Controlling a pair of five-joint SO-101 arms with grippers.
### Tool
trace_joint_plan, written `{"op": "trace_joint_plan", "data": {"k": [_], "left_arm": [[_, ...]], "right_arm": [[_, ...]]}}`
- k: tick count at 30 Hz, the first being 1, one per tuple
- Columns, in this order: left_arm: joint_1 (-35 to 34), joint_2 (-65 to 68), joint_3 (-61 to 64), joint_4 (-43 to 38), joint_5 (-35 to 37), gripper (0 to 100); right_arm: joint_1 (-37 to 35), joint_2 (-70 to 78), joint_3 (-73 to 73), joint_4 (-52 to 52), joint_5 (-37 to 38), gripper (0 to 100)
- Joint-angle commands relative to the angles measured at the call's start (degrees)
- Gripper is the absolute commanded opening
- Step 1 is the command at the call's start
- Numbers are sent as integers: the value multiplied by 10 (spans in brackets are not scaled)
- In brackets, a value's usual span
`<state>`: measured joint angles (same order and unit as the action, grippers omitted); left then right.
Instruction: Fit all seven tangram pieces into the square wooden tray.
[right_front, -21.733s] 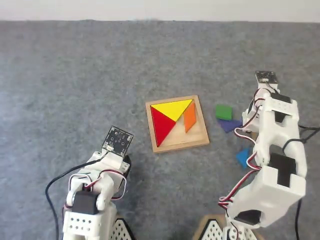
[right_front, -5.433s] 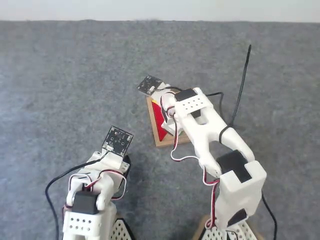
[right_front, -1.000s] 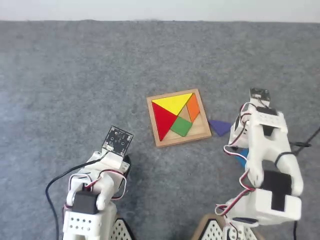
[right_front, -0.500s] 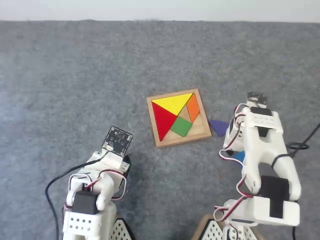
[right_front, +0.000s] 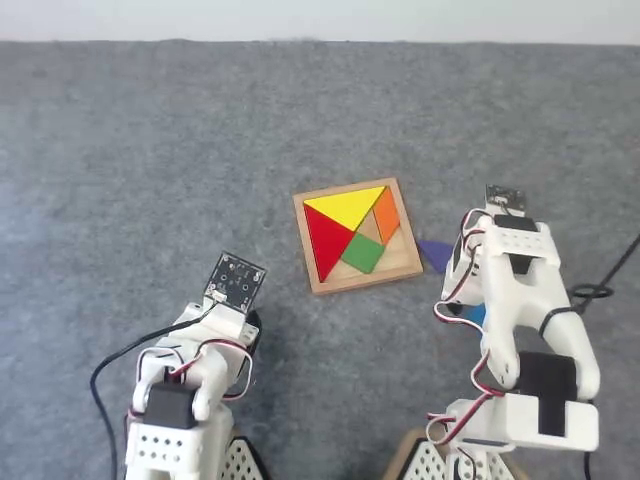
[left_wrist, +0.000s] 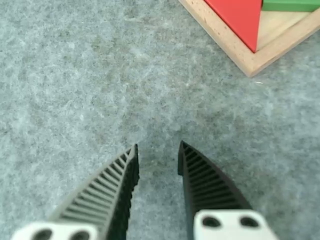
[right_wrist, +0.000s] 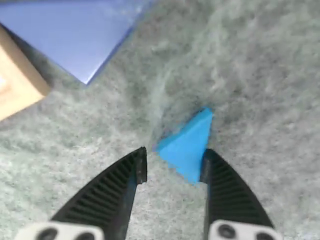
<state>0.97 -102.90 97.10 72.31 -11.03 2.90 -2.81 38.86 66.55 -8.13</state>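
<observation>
Blue triangle (right_front: 476, 315) mostly hidden under right arm (right_front: 520, 300).

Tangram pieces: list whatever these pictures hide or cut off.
High view: the right arm covers most of the blue triangle and part of the purple piece.
Right wrist view: the edge cuts the purple piece; whether the right pincer touches the blue triangle is unclear.
Left wrist view: the edge cuts the tray.

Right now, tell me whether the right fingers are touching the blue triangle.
Cannot tell. Right wrist view: one of the fingers overlaps the blue triangle, yet may hover above it.
</observation>
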Motion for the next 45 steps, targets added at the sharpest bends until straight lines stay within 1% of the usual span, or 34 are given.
{"op": "trace_joint_plan", "data": {"k": [1, 7, 11, 14, 19, 22, 23, 28, 30, 33, 39, 40, 42, 45], "left_arm": [[0, -12, -7, 2, 4, 123], [0, -12, -7, 2, 4, 123], [1, -12, -7, 2, 4, 123], [0, -12, -7, 2, 4, 123], [0, -12, -7, 2, 4, 123], [0, -12, -7, 2, 4, 123], [0, -12, -7, 2, 4, 123], [0, -12, -7, 2, 4, 123], [0, -12, -7, 2, 4, 123], [0, -12, -7, 2, 4, 123], [0, -12, -7, 2, 4, 123], [0, -12, -7, 2, 4, 123], [0, -12, -7, 2, 4, 123], [1, -12, -7, 2, 4, 123]], "right_arm": [[-1, 4, 3, -36, -6, 154], [-1, 19, 2, -43, -8, 152], [25, 19, -14, -36, -76, 151], [48, 20, -41, -11, -113, 154], [38, 25, -48, -1, -183, 154], [29, 25, -47, 1, -194, 150], [29, 23, -48, 7, -195, 146], [23, 0, -72, 16, -197, 61], [6, -19, -81, 15, -198, 56], [-55, -45, -84, 15, -198, 56], [-255, -71, -102, 10, -198, 56], [-280, -70, -109, 10, -197, 56], [-291, -75, -114, 12, -195, 56], [-243, -83, -116, 15, -192, 56]]}}
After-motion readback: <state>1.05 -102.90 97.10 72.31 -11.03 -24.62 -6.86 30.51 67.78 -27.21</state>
